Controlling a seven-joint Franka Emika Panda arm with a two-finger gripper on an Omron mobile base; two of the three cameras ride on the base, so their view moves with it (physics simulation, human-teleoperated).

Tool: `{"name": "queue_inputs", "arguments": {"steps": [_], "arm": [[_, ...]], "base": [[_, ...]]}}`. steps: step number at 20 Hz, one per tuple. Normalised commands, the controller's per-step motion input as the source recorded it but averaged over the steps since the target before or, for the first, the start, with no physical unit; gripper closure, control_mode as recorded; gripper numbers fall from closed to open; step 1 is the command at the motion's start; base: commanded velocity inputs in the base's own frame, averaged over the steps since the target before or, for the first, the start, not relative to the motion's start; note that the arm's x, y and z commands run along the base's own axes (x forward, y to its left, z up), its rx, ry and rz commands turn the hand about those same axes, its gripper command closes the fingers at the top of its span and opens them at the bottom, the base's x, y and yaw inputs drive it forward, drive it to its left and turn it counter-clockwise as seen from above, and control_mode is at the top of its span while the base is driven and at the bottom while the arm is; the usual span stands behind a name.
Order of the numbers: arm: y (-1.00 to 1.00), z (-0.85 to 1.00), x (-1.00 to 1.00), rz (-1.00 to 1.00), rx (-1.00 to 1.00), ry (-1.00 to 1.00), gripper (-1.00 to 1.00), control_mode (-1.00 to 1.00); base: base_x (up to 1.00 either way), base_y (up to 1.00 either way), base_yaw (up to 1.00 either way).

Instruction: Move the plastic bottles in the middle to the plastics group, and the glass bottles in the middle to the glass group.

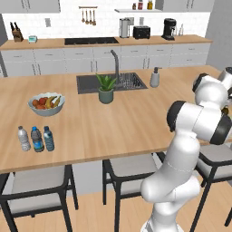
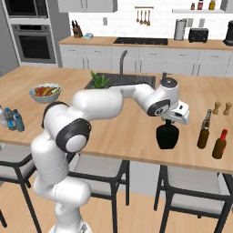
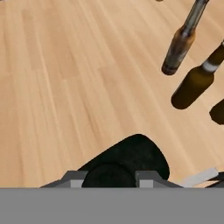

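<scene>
My gripper (image 2: 168,121) is shut on the narrow neck of the squat black flask (image 2: 167,135), at the counter's near right part. Whether the flask's base touches the wood I cannot tell. In the hand view the flask (image 3: 131,157) sits between my gripper's (image 3: 109,178) two fingertips. To its right stand the tall grey-brown glass bottle (image 2: 205,129) (image 3: 180,41) and a dark-brown bottle (image 2: 220,144) (image 3: 197,81). Far left on the counter, three small plastic bottles stand in a row: greyish-clear (image 1: 23,138), dark-blue-labelled (image 1: 37,139) and pale blue (image 1: 48,138).
Two wooden shakers (image 2: 222,108) stand behind the glass bottles. A fruit bowl (image 1: 46,103), a potted plant (image 1: 106,88), the sink (image 1: 111,83) and a soap dispenser (image 1: 155,78) lie further back. Stools stand along the counter's near edge (image 2: 136,157).
</scene>
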Motion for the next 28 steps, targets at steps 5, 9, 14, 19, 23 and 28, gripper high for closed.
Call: {"name": "queue_inputs", "arguments": {"steps": [5,9,14,19,23,28], "arm": [[0.0,-0.02,0.41,0.05,-0.04,0.0,1.0,-1.0],[0.0,-0.02,0.46,0.04,-0.03,0.0,1.0,-1.0],[-0.11,-0.15,0.33,0.01,-0.07,0.0,1.0,-1.0],[-0.33,-0.03,0.02,0.0,0.0,-0.01,1.0,-1.0],[-0.15,0.0,0.0,0.0,0.0,-0.08,1.0,-1.0],[0.0,-0.22,0.0,0.0,0.0,-0.02,1.0,-1.0]], "base": [[0.0,0.0,0.0],[0.0,0.0,0.0],[0.0,0.0,0.0],[0.0,0.0,0.0],[0.0,0.0,0.0],[0.0,0.0,0.0]]}}
